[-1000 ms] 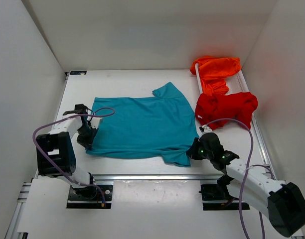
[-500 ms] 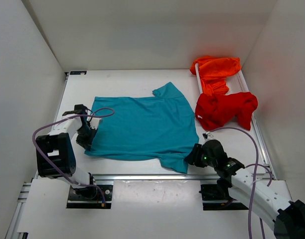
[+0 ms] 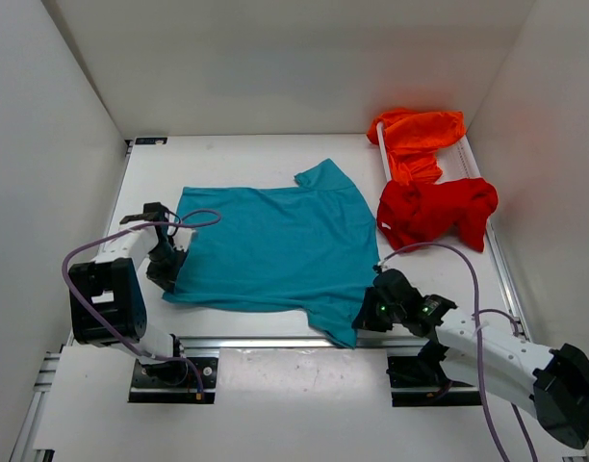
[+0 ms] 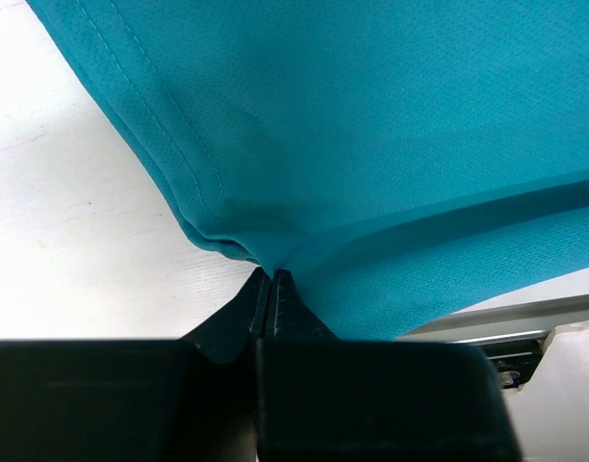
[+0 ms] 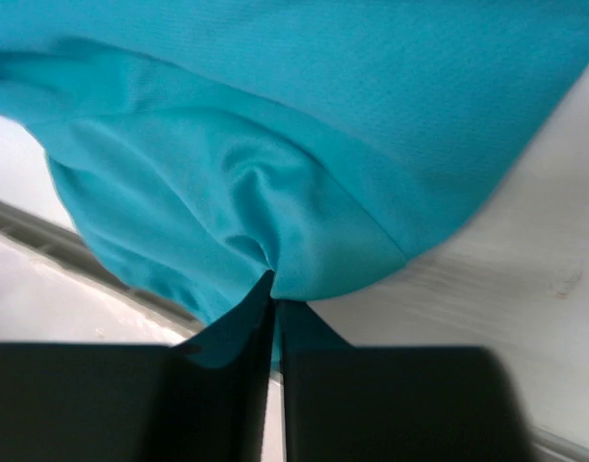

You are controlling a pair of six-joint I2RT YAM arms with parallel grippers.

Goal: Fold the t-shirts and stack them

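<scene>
My right pincer point(image 3: 365, 314) has slid closer to me, dragging a sleeve of the teal shirt point(image 3: 275, 245) along, and it and my left pincer point(image 3: 167, 267) both pinch that shirt tight at its ends, so it lies stretched flat on the table point(image 3: 237, 159) for folding.

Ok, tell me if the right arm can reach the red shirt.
Probably not yet: the right gripper is pinching the blue shirt, though nothing lies between it and the red shirt.

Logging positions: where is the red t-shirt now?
Top view, right side: the red t-shirt lies bunched right of the teal t-shirt, with the orange t-shirt just behind it.
</scene>
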